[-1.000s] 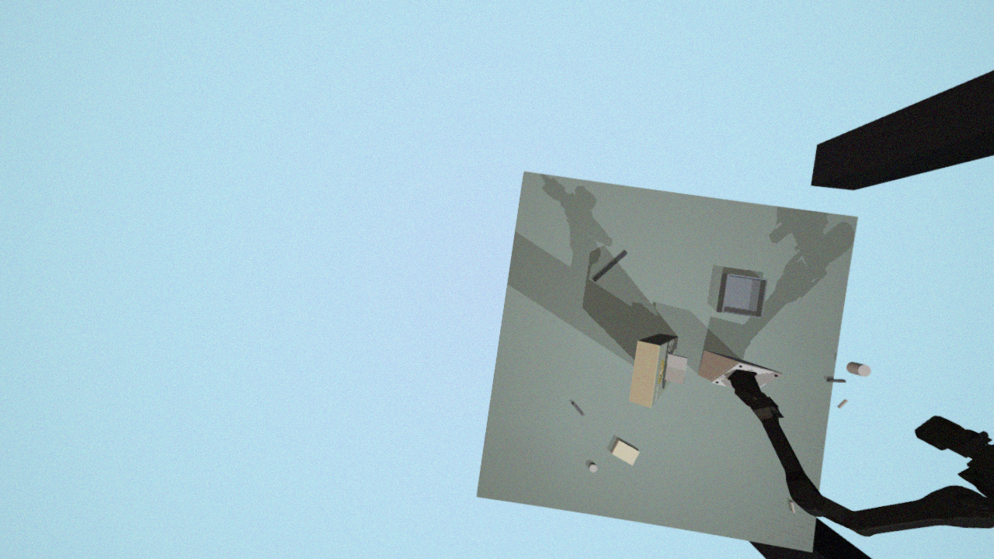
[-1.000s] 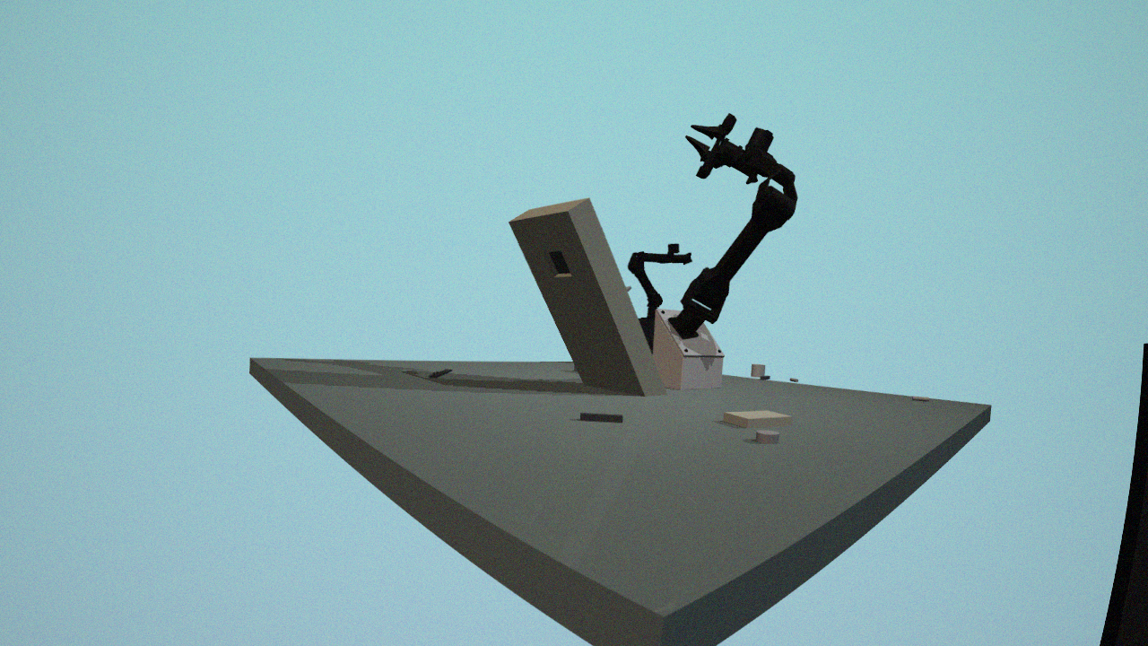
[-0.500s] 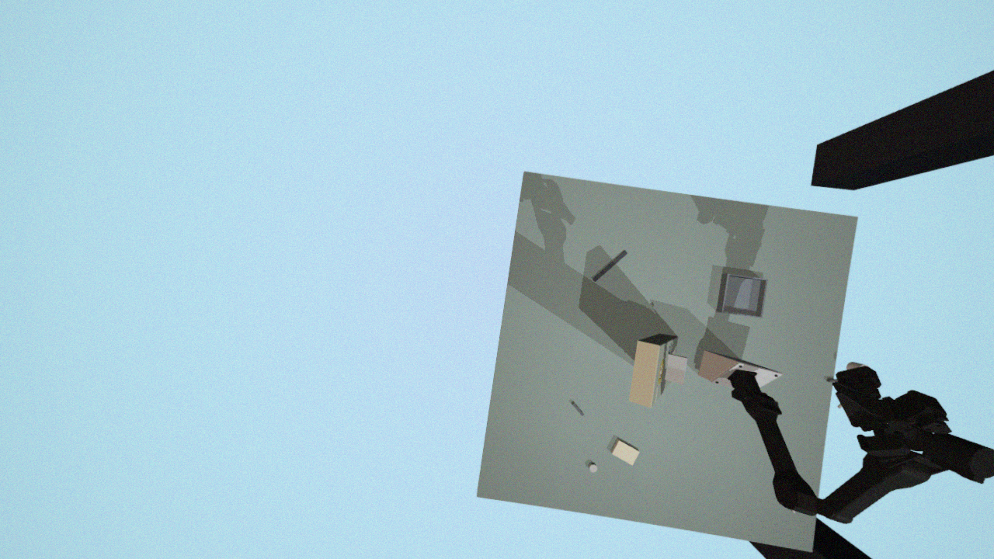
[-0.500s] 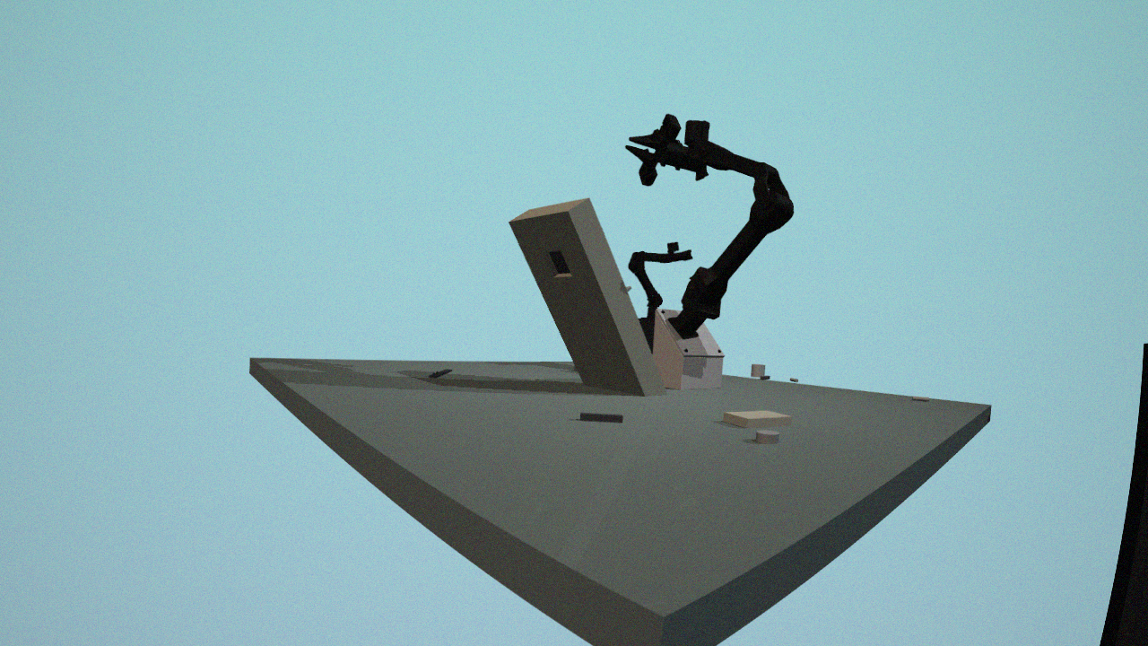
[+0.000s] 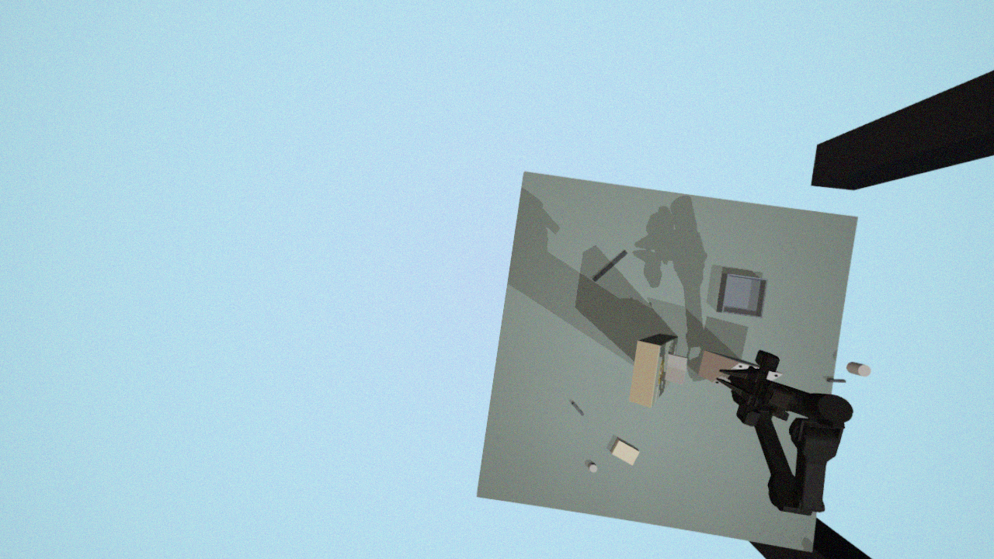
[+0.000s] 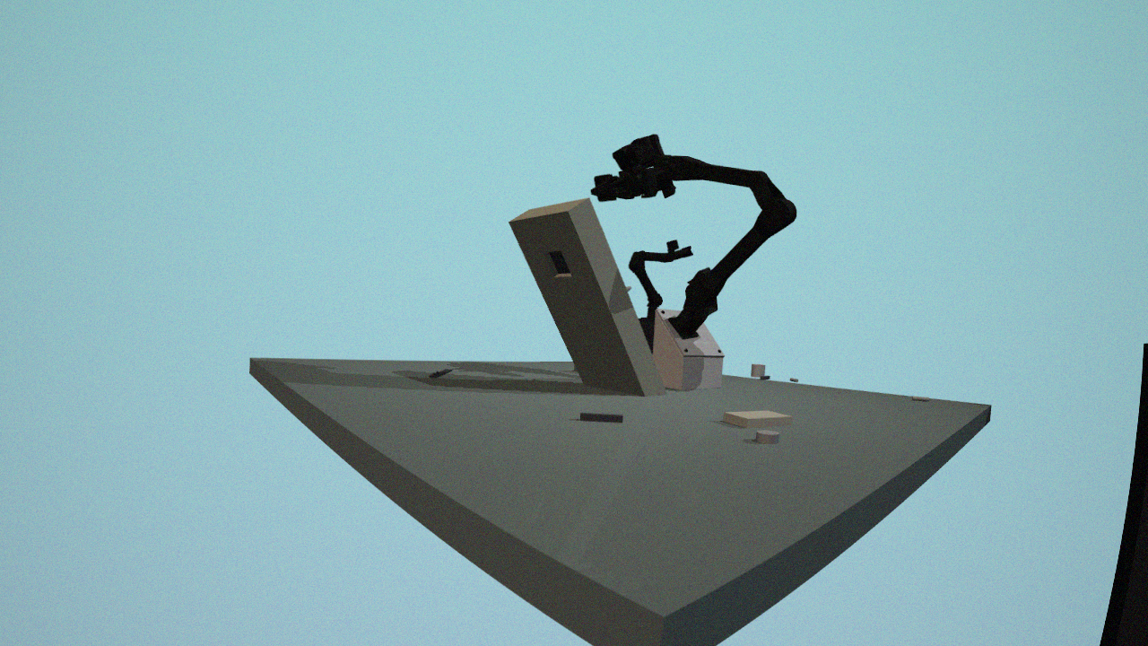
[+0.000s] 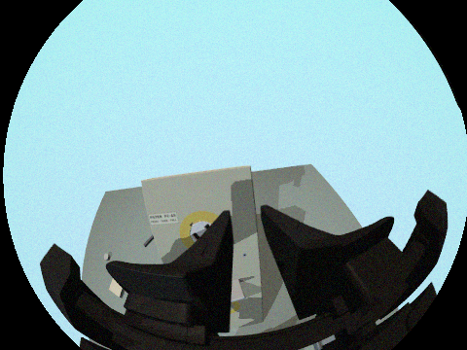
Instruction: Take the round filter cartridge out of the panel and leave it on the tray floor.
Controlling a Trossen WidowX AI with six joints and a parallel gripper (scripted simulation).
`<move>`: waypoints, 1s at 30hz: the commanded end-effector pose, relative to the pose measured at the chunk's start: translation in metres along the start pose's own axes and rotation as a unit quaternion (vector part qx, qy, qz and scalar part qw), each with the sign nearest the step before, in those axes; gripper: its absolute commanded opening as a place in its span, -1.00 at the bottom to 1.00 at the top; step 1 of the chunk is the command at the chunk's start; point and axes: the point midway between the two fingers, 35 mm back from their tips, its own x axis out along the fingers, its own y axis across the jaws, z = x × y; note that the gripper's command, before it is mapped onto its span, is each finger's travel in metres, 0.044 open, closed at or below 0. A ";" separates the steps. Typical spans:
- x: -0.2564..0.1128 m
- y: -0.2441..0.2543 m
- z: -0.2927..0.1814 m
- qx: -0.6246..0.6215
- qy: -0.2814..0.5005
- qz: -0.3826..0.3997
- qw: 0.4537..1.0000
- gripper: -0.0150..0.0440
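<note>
The service panel (image 5: 644,372) (image 6: 578,313) (image 7: 195,192) is a tall, leaning beige block. In the wrist view, the round cartridge (image 7: 198,227) sits in its face inside a yellow ring (image 7: 186,236), with dark slot marks showing. The left finger covers part of the ring and cartridge edge. My gripper (image 5: 719,375) (image 6: 595,193) (image 7: 245,214) is partly open with nothing between its fingertips. It hangs in front of the panel, near the height of its top, with no contact seen. The square tray (image 5: 763,299) lies to one side and looks empty.
A pale piece (image 5: 675,369) stands out at the panel's front. The robot's base box (image 5: 713,366) (image 6: 700,371) is close to the panel. A cream block (image 5: 624,452) (image 6: 757,418) (image 7: 116,287), a small cylinder (image 5: 592,466) (image 6: 767,437) (image 7: 107,256) and a dark bar (image 5: 609,265) lie around.
</note>
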 end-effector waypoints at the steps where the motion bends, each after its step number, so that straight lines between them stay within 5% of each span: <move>1: 0.041 0.034 -0.053 -0.155 0.073 0.064 0.983 -0.16; 5: 0.056 0.051 -0.078 -0.228 0.099 0.102 0.963 -0.16; 30: 0.075 0.051 -0.083 -0.230 0.105 0.101 0.962 -0.16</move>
